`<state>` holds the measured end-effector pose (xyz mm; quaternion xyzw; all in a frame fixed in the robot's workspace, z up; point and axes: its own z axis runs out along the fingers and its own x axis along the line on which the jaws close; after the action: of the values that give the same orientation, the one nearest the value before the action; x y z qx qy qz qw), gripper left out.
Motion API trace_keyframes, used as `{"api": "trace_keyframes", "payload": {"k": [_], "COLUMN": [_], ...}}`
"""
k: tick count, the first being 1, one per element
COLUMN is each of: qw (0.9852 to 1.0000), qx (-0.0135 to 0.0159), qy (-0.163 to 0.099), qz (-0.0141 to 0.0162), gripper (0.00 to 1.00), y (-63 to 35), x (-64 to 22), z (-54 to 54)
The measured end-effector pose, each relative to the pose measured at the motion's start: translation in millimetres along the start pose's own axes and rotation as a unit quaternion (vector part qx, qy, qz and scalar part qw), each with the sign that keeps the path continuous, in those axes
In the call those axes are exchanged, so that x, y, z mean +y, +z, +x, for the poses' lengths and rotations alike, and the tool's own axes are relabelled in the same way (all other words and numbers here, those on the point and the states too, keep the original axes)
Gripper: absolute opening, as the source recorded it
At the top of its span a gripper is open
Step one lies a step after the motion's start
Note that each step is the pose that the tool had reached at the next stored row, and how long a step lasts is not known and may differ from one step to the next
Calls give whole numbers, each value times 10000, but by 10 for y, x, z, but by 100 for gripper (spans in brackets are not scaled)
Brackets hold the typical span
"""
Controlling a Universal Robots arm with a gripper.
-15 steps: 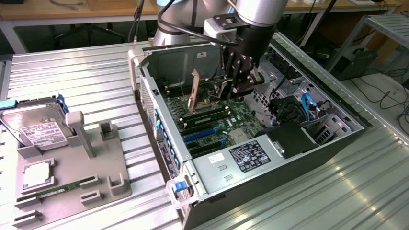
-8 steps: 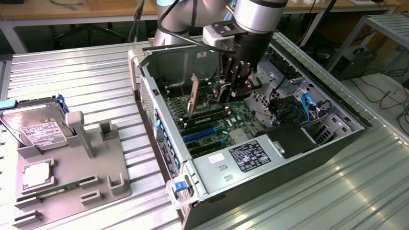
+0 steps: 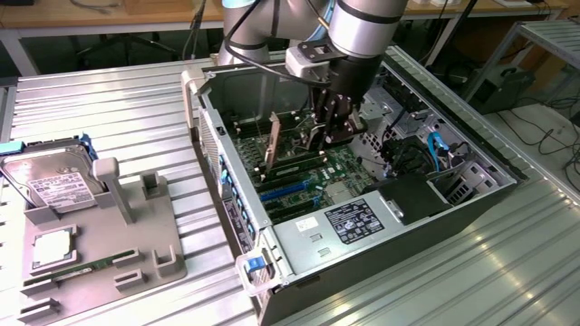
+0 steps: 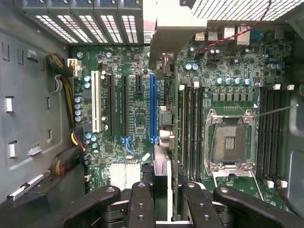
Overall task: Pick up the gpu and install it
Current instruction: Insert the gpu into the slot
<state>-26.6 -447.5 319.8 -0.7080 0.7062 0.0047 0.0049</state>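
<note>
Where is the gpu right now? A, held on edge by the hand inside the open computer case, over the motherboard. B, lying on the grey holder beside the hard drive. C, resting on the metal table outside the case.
A: the hand grips the gpu standing on edge inside the computer case, above the motherboard slots.

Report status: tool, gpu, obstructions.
Tool shut on gpu, inside the computer case. Card edge-on above the motherboard. Nothing seen blocking.
</note>
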Motion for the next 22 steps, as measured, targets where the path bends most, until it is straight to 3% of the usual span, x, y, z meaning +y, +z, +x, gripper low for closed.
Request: {"api": "trace_keyframes", "payload": {"k": [6,11,22], "qw": [10000,9999,9999], "qx": [0,-1,-1], "qy": [86,83,83], "qz": [15,95,95], "gripper": [28,28,28], "y": [85,150,218], "x": [4,50,108], "z": [-10,-10,-10]}}
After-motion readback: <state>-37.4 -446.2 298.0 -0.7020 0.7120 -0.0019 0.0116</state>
